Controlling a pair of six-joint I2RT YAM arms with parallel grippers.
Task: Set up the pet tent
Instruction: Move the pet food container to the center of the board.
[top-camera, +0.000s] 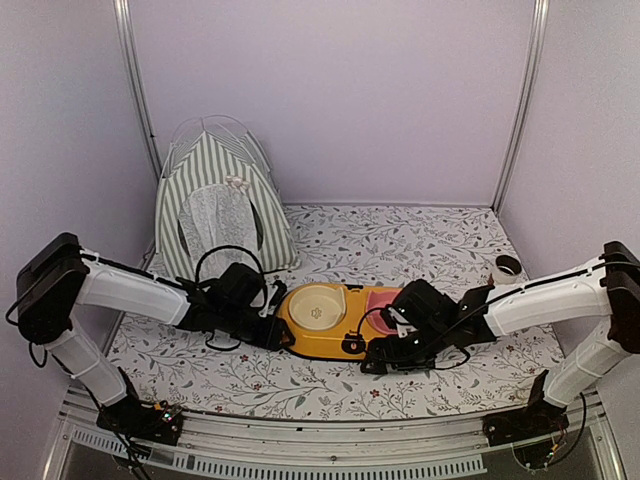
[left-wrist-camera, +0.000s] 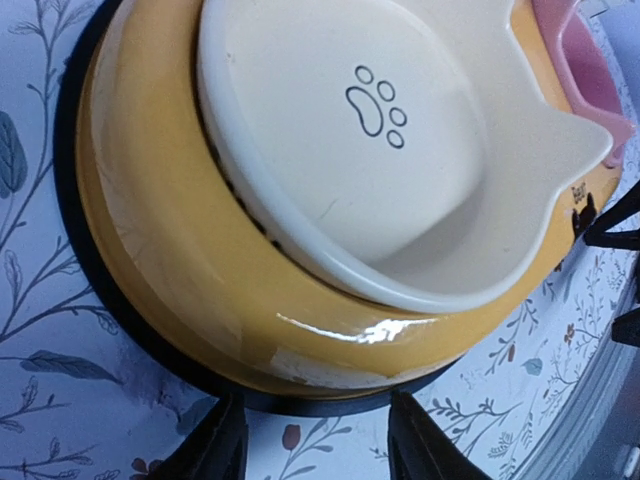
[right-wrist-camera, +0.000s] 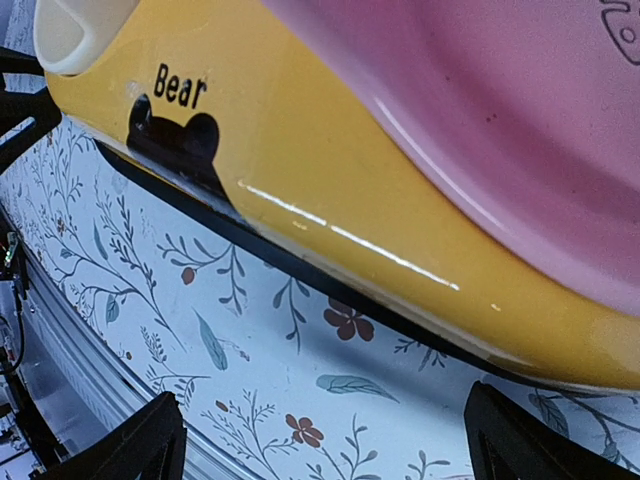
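One green-striped pet tent stands upright, well behind and to the left of the single yellow feeder, which carries two bowls: one cream bowl and one pink bowl. Two grippers flank the feeder. The left gripper is at its cream end, jaws parted and empty. The right gripper is at its pink end, jaws spread wide. One tape roll sits far to the right of the feeder.
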